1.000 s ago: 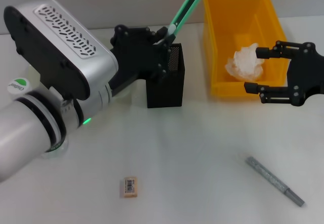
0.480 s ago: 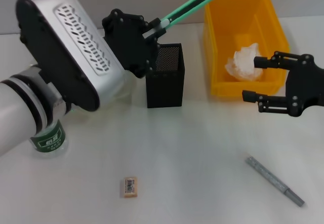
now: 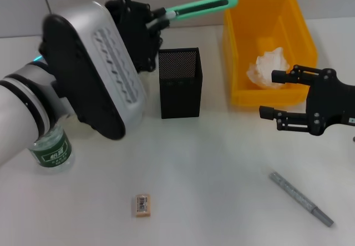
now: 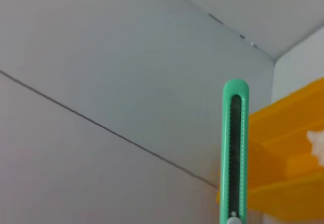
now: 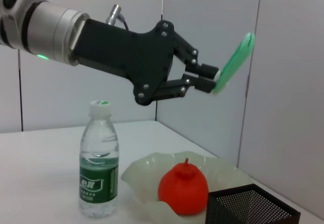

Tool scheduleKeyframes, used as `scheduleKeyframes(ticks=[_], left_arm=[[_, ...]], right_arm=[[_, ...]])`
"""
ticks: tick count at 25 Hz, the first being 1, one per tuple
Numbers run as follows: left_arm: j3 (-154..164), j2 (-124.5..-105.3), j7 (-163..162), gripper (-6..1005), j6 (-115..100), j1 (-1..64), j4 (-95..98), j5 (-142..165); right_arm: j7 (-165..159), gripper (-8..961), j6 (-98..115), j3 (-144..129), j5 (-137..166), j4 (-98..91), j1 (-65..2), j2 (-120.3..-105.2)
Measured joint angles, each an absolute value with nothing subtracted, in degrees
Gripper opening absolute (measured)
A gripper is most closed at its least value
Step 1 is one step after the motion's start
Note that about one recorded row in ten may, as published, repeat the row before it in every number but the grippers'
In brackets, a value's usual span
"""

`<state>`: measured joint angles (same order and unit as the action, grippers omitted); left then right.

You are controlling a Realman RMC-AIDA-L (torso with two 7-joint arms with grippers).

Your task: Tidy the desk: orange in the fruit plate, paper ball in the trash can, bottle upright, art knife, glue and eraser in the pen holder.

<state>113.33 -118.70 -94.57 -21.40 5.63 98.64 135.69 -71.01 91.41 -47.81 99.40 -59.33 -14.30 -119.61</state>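
Left gripper (image 3: 161, 19) pinches art knife (image 3: 202, 5) by white tip, raised above pen holder (image 3: 181, 82), knife tilted upward, pointing toward trash can (image 3: 299, 32). Paper ball (image 3: 267, 68) inside can. Right gripper (image 3: 269, 95) spread, empty, hovering just beside can. Glue (image 3: 301, 199), eraser (image 3: 142, 205) on bench (well apart). Bottle (image 5: 99, 159) upright; orange (image 5: 183, 188) in fruit plate (image 5: 147, 173).

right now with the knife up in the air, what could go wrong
The left hand pinches only the white tip end of the slim mint-green plastic art knife, held tilted upward above the tall black mesh pen holder. It may pivot or slip, or miss the opening when tipped down. The open right hand hangs by the yellow plastic trash can.
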Motion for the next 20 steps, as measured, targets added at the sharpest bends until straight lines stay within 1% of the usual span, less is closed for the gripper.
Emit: scheduleKeyframes(ticks=[3,5,6,10,13,20], left_arm=[[113.33,-118.70,-94.57,101,-21.40,5.63,98.64,135.69],[114.40,-118.82,-93.38,101,-19.01,5.43,98.69,141.60],[115.78,-118.86,-93.39,101,-16.25,5.69,98.40,151.07],[116.43,-118.85,-93.42,102,-14.37,5.84,97.86,155.86],[117.29,-118.83,-93.48,102,-10.75,5.38,96.72,162.21],[117.34,-118.91,-89.37,102,-7.40,5.19,94.14,165.29]], right_arm=[[-69.97,761,91.43,-47.81,98.62,-57.06,-14.50,-119.51],[-69.28,761,91.80,-47.75,98.11,-55.38,-14.59,-119.46],[-69.06,761,92.00,-47.71,97.75,-54.46,-14.65,-119.45],[-68.03,761,92.34,-47.21,96.63,-51.43,-14.29,-119.36],[-67.74,761,93.45,-46.59,95.73,-51.02,-13.18,-119.35],[-68.06,762,99.59,-42.23,94.95,-51.78,-10.20,-119.26]])
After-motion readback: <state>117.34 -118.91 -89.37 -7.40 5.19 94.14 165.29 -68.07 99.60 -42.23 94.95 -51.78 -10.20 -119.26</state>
